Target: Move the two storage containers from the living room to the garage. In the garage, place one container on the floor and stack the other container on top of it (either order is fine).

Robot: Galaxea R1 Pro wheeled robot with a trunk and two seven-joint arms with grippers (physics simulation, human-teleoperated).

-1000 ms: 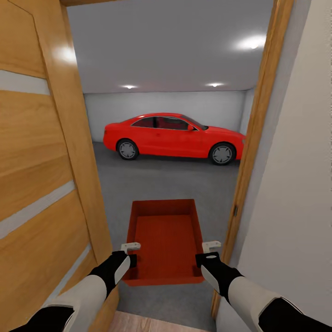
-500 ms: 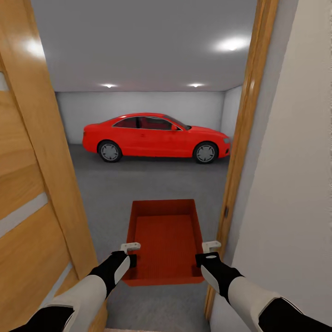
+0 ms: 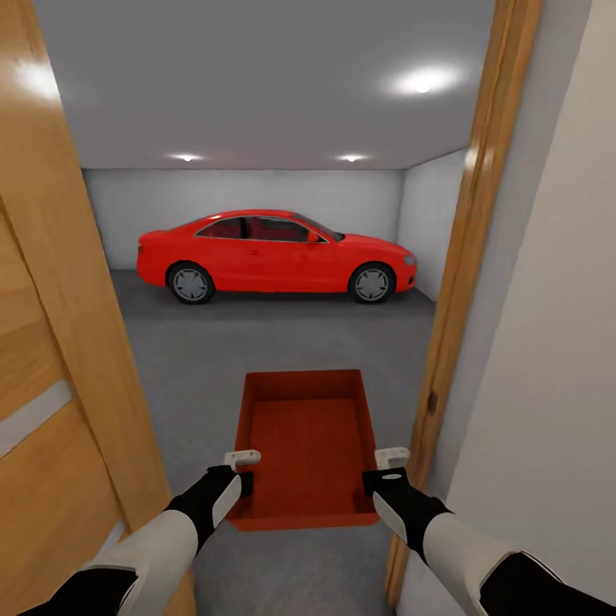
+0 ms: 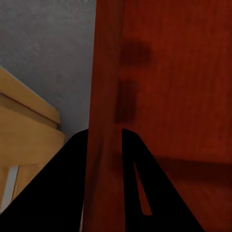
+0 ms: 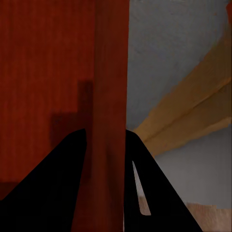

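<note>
Garage floor [image 3: 282,342] lies straight ahead through the doorway, past the open door [image 3: 51,359] on the left. Left gripper [image 3: 241,470] and right gripper [image 3: 382,469] each pinch a side wall of the container [image 3: 304,441], carried level between them, long axis pointing at the red car [image 3: 274,257].

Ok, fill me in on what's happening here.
The robot is carrying one orange-red box with both arms, the left pincer clamped on its left wall and the right pincer on its right wall. It stands in a wooden doorway facing the garage, where a red car is parked on the grey floor. The box is not yet set down.
</note>
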